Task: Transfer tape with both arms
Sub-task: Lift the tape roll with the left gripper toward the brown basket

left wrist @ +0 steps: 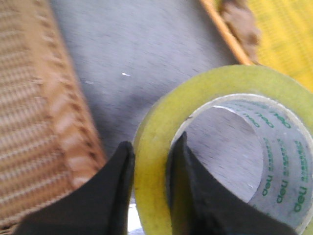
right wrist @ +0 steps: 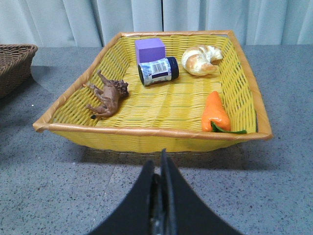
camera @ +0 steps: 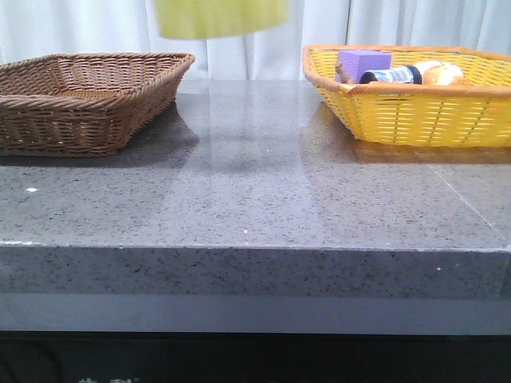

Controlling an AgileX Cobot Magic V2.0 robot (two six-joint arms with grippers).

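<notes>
The tape (left wrist: 225,142) is a wide yellow roll with a white core and green print. My left gripper (left wrist: 152,152) is shut on its wall, one finger outside and one inside the core, and holds it above the grey table between the two baskets. In the front view only the roll's lower part (camera: 219,17) shows at the top edge, high above the table; the left gripper itself is out of that frame. My right gripper (right wrist: 160,161) is shut and empty, well above the table in front of the yellow basket (right wrist: 146,133). It is not in the front view.
The brown wicker basket (camera: 88,100) stands at the back left. The yellow basket (camera: 415,112) at the back right holds a purple block (right wrist: 149,49), a dark bottle with a white label (right wrist: 158,71), a croissant (right wrist: 200,59), a toy carrot (right wrist: 215,112) and a brown toy animal (right wrist: 108,97).
</notes>
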